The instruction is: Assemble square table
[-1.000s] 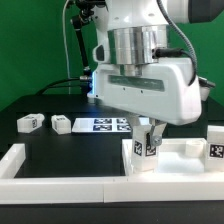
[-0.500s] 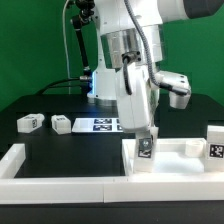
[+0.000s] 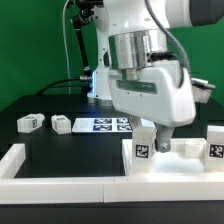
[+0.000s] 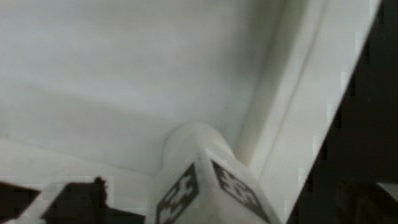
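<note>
Exterior view, hand (image 3: pixel 154 143) spread around upright leg (image 3: pixel 143 154), tabletop (image 3: pixel 180 170) corner

Worktop (image 3: pixel 60 145): loose leg (image 3: pixel 28 122) and second leg (image 3: pixel 62 124) are lying at the exterior view's left; marker board (image 3: pixel 105 125) is lying beside them; tabletop (image 3: pixel 185 165) is sitting further right, upright leg (image 3: pixel 143 150) apparently standing in its corner.

Marker board (image 3: pixel 104 125) lies flat on the black table (image 3: pixel 70 150). I note low white wall bars (image 3: pixel 60 187) along the near edge and the exterior view's left. Green backdrop (image 3: pixel 30 40) behind, with a pale grey cable (image 3: pixel 73 50) hanging before it.
</note>
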You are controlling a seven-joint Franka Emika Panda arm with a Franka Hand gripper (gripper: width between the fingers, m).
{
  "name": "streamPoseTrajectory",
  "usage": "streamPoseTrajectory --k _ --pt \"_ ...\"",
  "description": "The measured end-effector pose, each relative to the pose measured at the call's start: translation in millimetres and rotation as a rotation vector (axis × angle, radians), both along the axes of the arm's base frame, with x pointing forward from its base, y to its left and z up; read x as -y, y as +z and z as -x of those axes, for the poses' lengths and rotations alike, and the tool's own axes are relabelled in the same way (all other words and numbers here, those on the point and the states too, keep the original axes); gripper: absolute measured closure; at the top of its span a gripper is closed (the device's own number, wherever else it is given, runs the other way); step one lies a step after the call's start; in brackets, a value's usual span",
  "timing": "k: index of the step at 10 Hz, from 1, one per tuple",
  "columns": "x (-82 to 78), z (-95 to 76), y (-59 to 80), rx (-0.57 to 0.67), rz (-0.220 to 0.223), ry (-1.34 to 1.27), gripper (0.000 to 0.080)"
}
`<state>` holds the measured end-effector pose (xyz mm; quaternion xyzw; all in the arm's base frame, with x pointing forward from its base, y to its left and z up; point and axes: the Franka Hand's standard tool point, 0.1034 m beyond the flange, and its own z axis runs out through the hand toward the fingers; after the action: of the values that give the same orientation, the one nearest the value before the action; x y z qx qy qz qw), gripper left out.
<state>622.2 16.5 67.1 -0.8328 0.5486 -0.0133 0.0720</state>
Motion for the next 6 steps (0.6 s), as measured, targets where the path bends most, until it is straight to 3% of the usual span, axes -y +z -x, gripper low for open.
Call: streamPoseTrajectory --k 3,4,6 --pt "3.4 -0.4 -0.2 0.026 0.037 0.277 0.0150" --pt "11.9 -4.3 2.9 0.055 0.087 0.556 0.0150" --pt "17.4 -4.3 2.4 0.057 0.088 0.569 0.0179"
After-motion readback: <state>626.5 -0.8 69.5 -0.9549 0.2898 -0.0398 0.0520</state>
